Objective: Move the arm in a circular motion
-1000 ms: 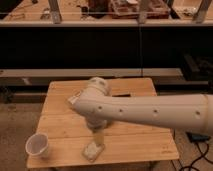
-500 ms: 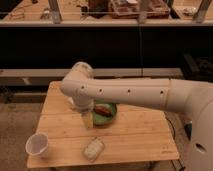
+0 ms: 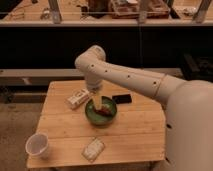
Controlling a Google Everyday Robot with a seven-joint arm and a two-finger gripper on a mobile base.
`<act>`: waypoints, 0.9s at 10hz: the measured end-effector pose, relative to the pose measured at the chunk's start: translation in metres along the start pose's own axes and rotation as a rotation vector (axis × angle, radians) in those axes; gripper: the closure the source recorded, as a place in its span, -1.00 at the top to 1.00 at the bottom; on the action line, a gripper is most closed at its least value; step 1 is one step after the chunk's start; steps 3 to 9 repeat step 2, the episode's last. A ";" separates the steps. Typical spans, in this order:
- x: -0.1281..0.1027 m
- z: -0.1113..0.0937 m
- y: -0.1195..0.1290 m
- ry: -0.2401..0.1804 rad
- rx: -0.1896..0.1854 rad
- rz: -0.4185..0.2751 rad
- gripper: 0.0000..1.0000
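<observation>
since half a second ago the arm [image 3: 125, 75] has swung back at about the same height: its elbow joint, then nearer the front of the bench [image 3: 135, 137], now sits further toward the rear, with the forearm dropping steeply to the slim pale tip.

the hand [image 3: 97, 104] hangs over the green bowl [image 3: 101, 112], its tip at or just inside the rim. whether it is open or closed cannot be told, and it appears to carry nothing.

just behind and to the right of the hand lies a dark phone [image 3: 122, 99]; just to its left, a pale packet [image 3: 79, 98]. well in front, near the bench edge, lie a second wrapped packet [image 3: 93, 149] and a white paper cup [image 3: 38, 145].

the arm looks heavy, stiff and smooth-shelled, so nothing here needs grasping; it likely only has to sweep its own mass around. the cup and packets look light and would slide or tip at a brush, so the circle probably wants height above the bowl.
</observation>
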 end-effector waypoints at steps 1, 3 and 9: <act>0.013 0.001 -0.008 0.003 0.003 0.012 0.60; 0.030 0.002 -0.012 0.002 0.004 0.031 0.60; 0.030 0.002 -0.012 0.002 0.004 0.031 0.60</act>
